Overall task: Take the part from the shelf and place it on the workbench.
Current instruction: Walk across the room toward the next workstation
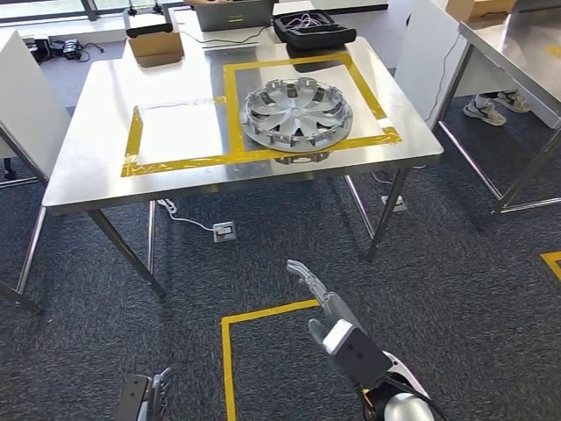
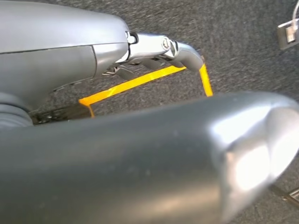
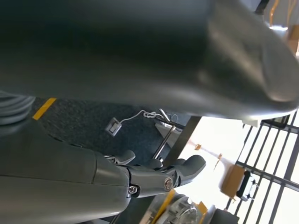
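From the head view, the hubcap [image 1: 295, 114] lies flat on the steel workbench [image 1: 99, 132] inside yellow tape. The right hand [image 1: 330, 311] hangs released, fingers outstretched, above the carpet. Left wrist view: the left hand [image 2: 159, 49] grasps nothing, fingers straight.

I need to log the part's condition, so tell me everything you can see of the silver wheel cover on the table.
The wheel cover is a round, silver-grey disc that looks like plastic, with many curved spokes fanning from a flat centre hub and a notched rim. It lies flat on the steel table, inside the larger yellow-taped rectangle, its near edge close to the tape line. Nothing rests on it and neither hand touches it.
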